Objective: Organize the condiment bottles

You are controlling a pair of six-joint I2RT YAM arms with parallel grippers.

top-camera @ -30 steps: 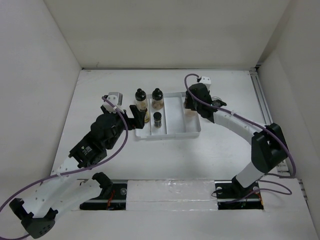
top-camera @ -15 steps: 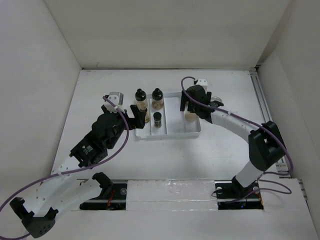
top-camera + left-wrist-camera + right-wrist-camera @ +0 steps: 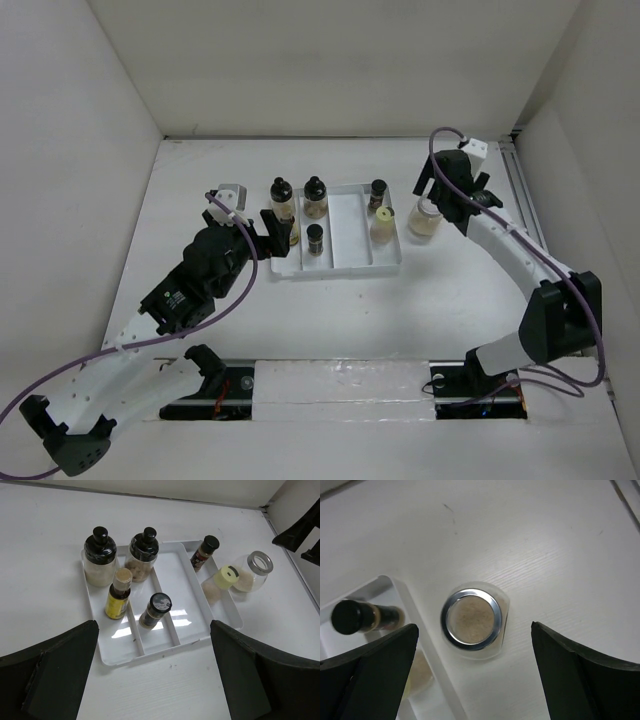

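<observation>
Glass squat jar (image 3: 471, 618) directly under right gripper (image 3: 438, 192), jaws wide apart, empty. Left gripper (image 3: 271, 232) wide apart, empty; white tray (image 3: 220, 614) of condiment bottles (image 3: 144, 555) just ahead.

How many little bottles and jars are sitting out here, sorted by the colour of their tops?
Black-capped bottles: 4
Beige-capped bottle: 1
Yellow-capped bottle: 1
Silver-rimmed jar: 1
Total: 7
</observation>
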